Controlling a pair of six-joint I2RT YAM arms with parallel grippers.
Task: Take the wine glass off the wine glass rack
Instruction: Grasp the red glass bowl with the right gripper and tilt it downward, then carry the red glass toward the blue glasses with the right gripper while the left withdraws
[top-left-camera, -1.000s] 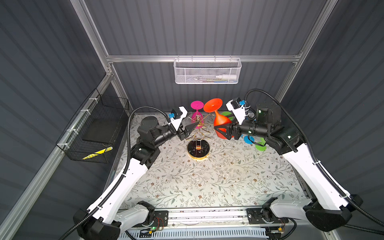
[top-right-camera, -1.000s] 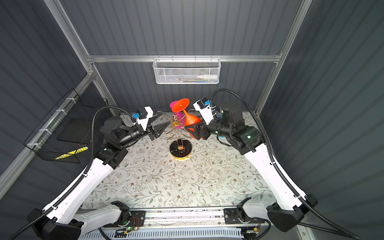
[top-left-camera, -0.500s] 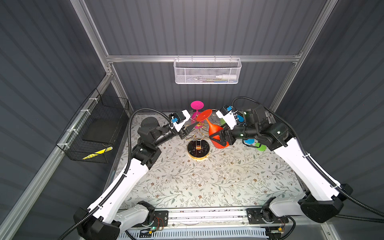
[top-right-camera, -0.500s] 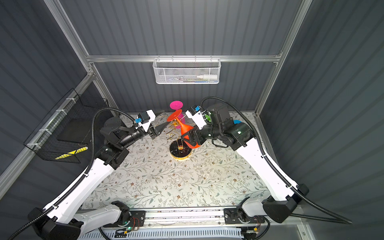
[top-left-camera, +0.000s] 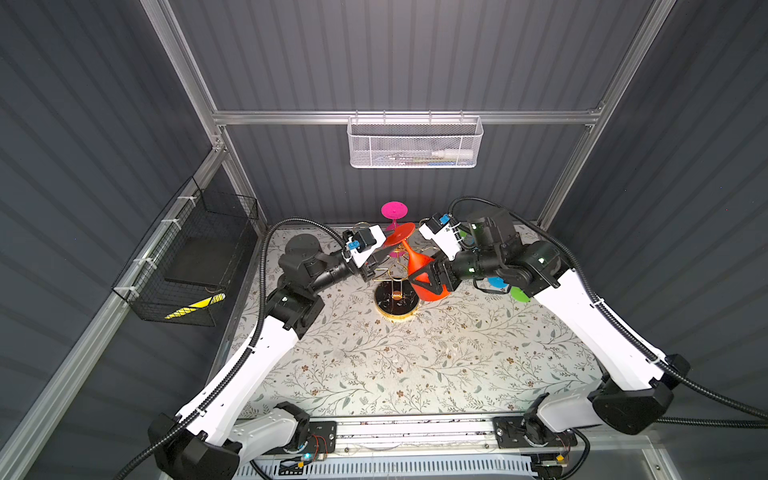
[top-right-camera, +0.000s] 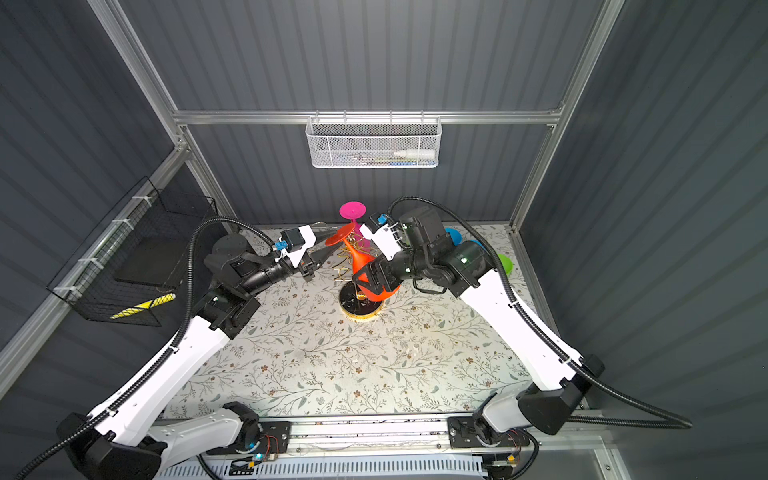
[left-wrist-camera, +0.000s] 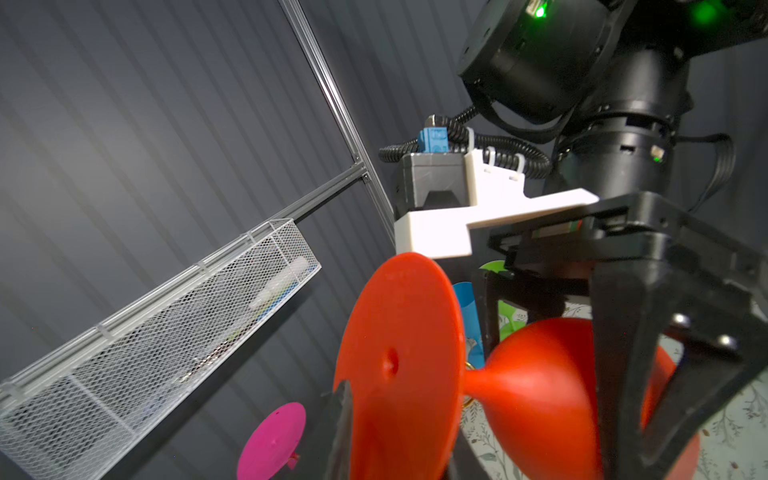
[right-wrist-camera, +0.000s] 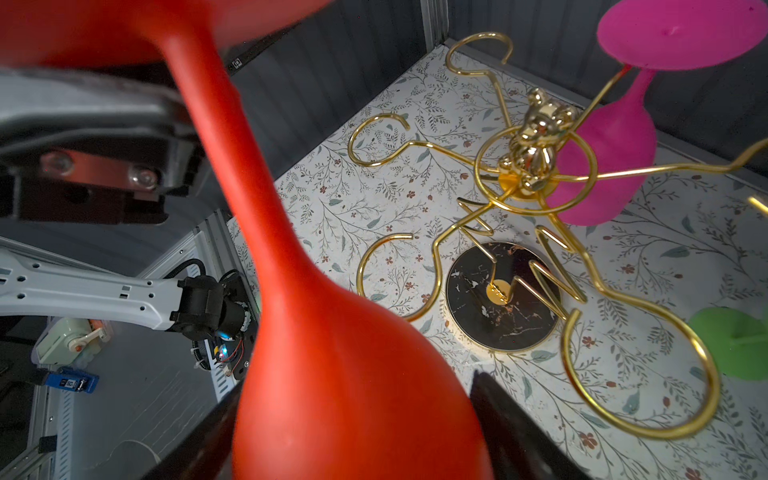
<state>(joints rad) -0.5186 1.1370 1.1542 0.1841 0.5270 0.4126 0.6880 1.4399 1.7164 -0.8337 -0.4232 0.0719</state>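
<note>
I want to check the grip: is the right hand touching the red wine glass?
Touching. In the left wrist view the black fingers of the right hand lie against both sides of the red wine glass bowl.

Both my arms reach in from the near corners, and the wrists meet over the table's far middle. My right gripper (top-left-camera: 428, 282) points left, jaws wide and clamped on the bowl of the orange glass (top-left-camera: 414, 261). My left gripper (top-right-camera: 324, 250) points right, roughly level, jaws nearly together on that glass's foot. One finger (left-wrist-camera: 343, 419) lies against the foot.
</note>
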